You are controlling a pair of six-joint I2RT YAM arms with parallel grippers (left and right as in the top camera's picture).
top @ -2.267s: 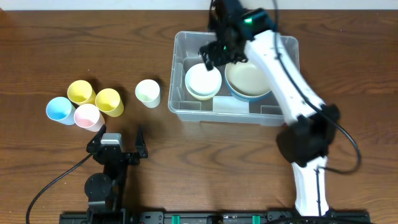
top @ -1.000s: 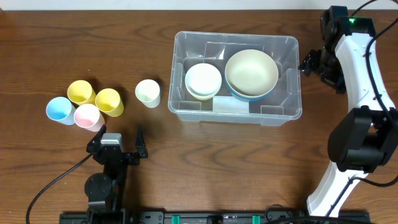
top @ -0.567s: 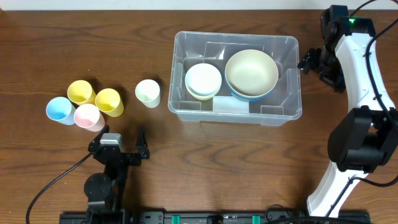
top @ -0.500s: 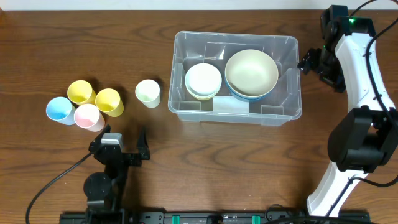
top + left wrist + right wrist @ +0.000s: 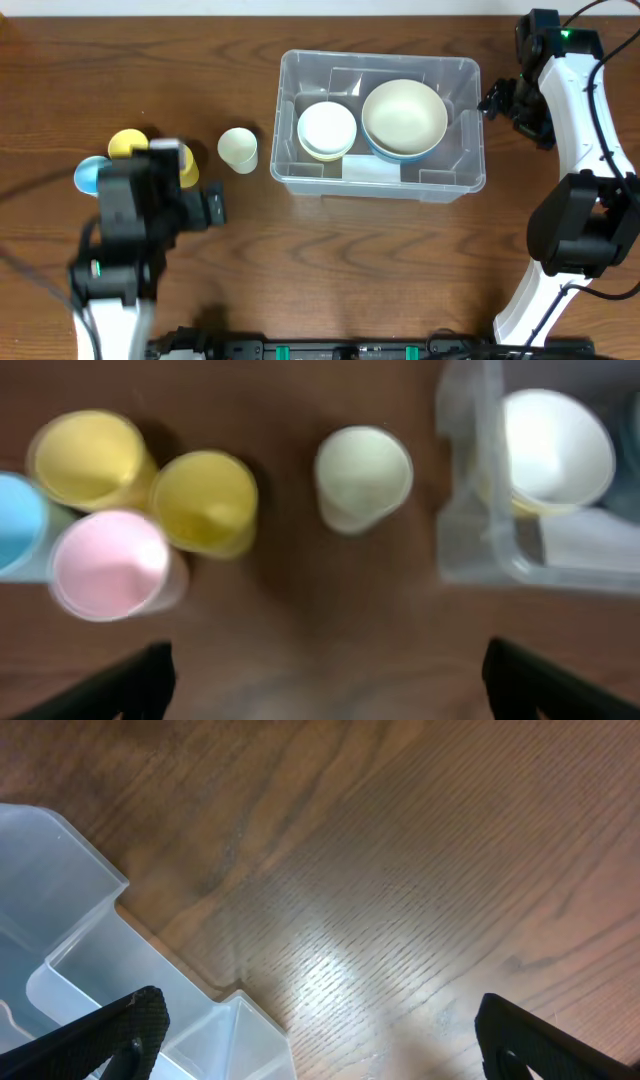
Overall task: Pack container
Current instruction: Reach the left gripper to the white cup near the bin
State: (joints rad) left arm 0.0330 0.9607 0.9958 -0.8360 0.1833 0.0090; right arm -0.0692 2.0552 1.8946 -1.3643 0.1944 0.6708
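The container (image 5: 381,186) is a clear tub at the table's middle. It holds a stack of small white bowls (image 5: 327,129) and a large cream bowl (image 5: 404,116) nested in a blue one. Its near left corner (image 5: 480,550) and the white bowls (image 5: 555,445) show at the right of the left wrist view. My left gripper (image 5: 162,207) hovers open and blurred over the coloured cups, with nothing between its fingers (image 5: 135,680). My right gripper (image 5: 515,112) hangs open and empty just beyond the tub's right wall, above one tub corner (image 5: 100,955) and bare wood.
A pale green cup (image 5: 238,148) stands alone left of the tub, also seen as the pale green cup (image 5: 362,475). Two yellow cups (image 5: 205,500), a pink cup (image 5: 110,565) and a blue cup (image 5: 88,175) cluster at the far left, partly under my left arm.
My left arm has lifted from its rest at the front edge and swung up over the cups. Earlier, the right gripper withdrew from over the tub to its right side and has held still since.
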